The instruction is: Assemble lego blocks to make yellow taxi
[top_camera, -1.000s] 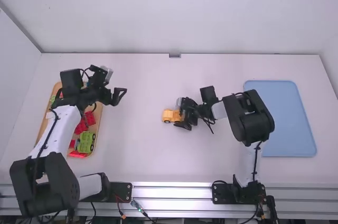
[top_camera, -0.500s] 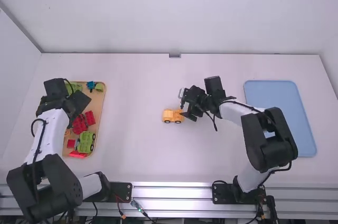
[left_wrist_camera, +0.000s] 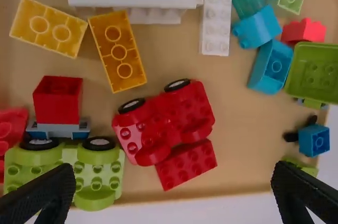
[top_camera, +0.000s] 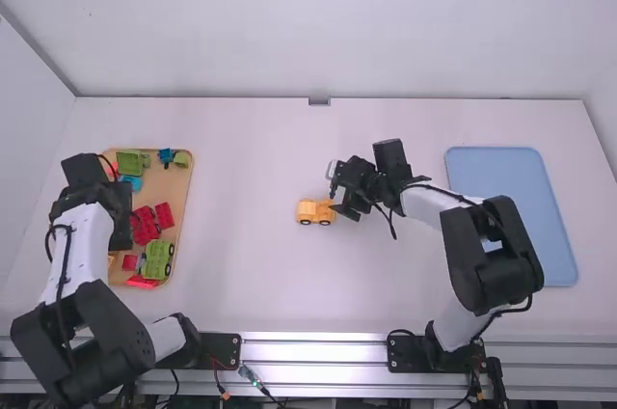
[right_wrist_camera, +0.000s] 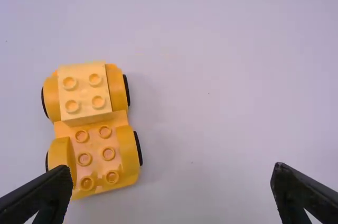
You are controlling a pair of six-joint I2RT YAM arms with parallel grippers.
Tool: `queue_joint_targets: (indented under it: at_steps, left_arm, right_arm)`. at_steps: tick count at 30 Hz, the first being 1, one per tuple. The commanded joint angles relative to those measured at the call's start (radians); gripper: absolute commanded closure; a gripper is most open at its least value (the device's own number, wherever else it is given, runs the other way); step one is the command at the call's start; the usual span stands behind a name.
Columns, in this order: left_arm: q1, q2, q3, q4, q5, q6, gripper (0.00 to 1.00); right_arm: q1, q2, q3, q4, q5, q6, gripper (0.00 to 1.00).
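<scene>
High view, centre: taxi (top_camera: 314, 212) (part-built, I'd judge). L gripper (left_wrist_camera: 173, 171), open, over tray (top_camera: 178, 187), frame left: I'd square to yellow brick (left_wrist_camera: 48, 27), grip, flip studs-up. R gripper (right_wrist_camera: 173, 168), open, near taxi.

1. High: far, from behind and above, facing forward-down across white worktop (top_camera: 260, 274).
2. Left wrist: close above tan tray (left_wrist_camera: 240, 150), shared with high's left.
3. Right wrist: close above yellow block car (right_wrist_camera: 90, 118), shared mid-frame.
</scene>
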Motion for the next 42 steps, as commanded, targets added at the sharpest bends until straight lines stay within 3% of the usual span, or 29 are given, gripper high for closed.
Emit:
queue_joint_targets:
  at_steps: [1,8,16,24,42]
  left_arm:
    - [0.012,-0.019,-0.015,-0.007,-0.056,-0.013,0.01]
    - [0.123,-0.005,-0.012,-0.008,-0.051,-0.012,0.01]
    - [0.265,0.175,0.067,-0.005,0.086,0.075,0.01]
    - [0.334,0.238,0.063,-0.218,0.072,-0.502,0.01]
    - [0.387,0.238,0.046,-0.219,0.043,-0.5,0.01]
  right_arm:
    - [0.0,-0.019,-0.005,-0.003,-0.002,0.005,0.01]
    - [0.0,-0.019,-0.005,-0.003,-0.002,0.005,0.01]
    - [0.001,-0.019,-0.005,0.0,-0.01,0.005,0.01]
    - [0.0,-0.019,-0.004,0.0,-0.01,0.005,0.01]
    - [0.001,-0.019,-0.005,0.027,-0.013,0.031,0.01]
